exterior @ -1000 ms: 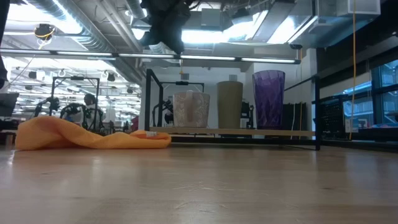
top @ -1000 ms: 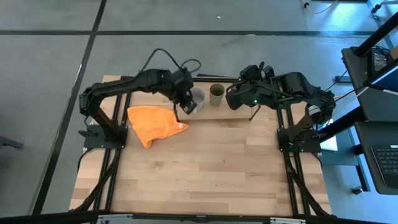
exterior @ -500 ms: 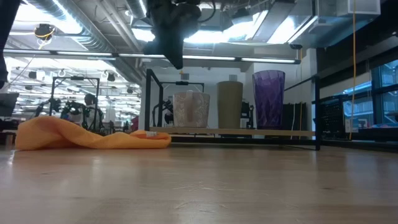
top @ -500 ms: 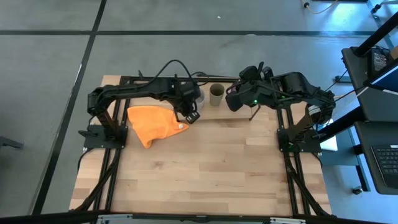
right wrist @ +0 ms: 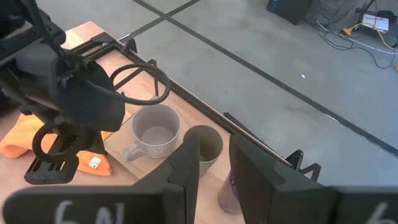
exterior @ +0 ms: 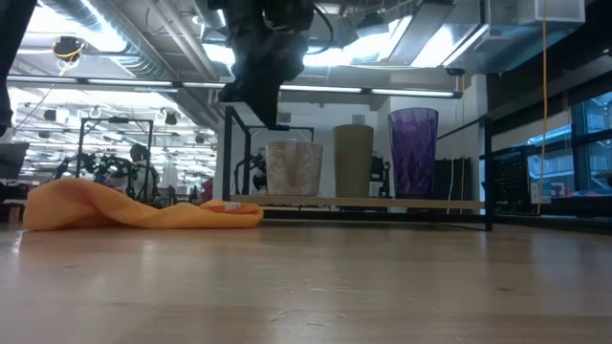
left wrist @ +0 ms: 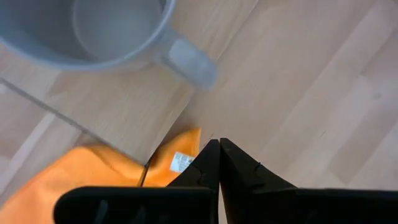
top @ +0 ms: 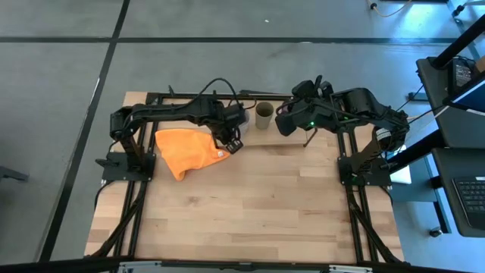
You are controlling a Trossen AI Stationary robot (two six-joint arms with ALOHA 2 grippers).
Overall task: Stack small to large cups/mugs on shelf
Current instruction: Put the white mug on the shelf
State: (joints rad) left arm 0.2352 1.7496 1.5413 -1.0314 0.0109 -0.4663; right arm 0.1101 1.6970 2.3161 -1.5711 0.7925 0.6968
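Three vessels stand upright in a row on the low light-wood shelf [exterior: 382, 203]. The grey mug [exterior: 294, 169] is at the left, the olive-green cup [exterior: 353, 161] in the middle, the purple ribbed cup [exterior: 413, 153] at the right. My left gripper [top: 233, 142] is shut and empty. It hangs above the table just in front of the mug [left wrist: 112, 28], beside the mug's handle [left wrist: 186, 59] and over a corner of the orange cloth [left wrist: 93, 168]. My right gripper [right wrist: 214, 149] is open and empty above the purple cup [right wrist: 226, 186], hiding it in the high view.
The orange cloth [top: 186, 149] lies bunched on the tabletop left of the shelf, its tagged corner under my left gripper. The shelf's black wire frame [exterior: 229, 158] rises at its ends. Bare tabletop [top: 258, 205] stretches toward the near edge.
My left gripper has moved from over the grey mug toward the table's near edge and down, ending in front of the shelf by the cloth's corner. The mug and the other cups have stayed in place.
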